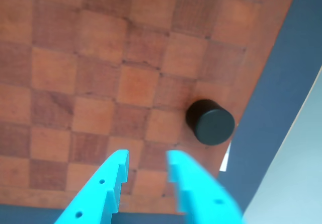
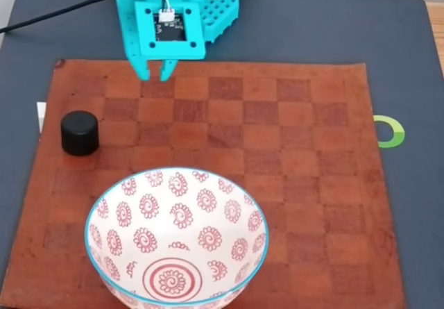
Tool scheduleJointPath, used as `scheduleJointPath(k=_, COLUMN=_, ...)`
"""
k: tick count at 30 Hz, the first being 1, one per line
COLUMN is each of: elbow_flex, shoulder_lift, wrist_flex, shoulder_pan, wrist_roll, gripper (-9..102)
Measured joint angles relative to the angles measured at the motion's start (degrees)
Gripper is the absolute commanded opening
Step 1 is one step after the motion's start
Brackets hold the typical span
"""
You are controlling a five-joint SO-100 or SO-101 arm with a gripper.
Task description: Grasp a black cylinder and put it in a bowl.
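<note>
Open gripper (image 1: pixel 147 171) above the checkered mat (image 1: pixel 100 83).
Its jaws are apart and hold nothing. The black cylinder (image 1: pixel 211 122) stands just right of them; the bowl (image 2: pixel 177 243) seems well apart.

The setting appeared to be a home or hobby tabletop rather than a lab: a brown leather chessboard mat (image 2: pixel 277 156) lay on a dark grey table (image 2: pixel 402 52), with a patterned ceramic bowl (image 2: pixel 104 212) and a 3D-printed turquoise arm (image 2: pixel 180 17) on it.
</note>
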Motion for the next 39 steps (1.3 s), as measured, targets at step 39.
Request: scheduleJointPath(k=39, elbow_flex=-13.01, shoulder_lift=-31.73, wrist_flex=0.00, shoulder_pan=10.02, wrist_roll=-10.20, gripper=37)
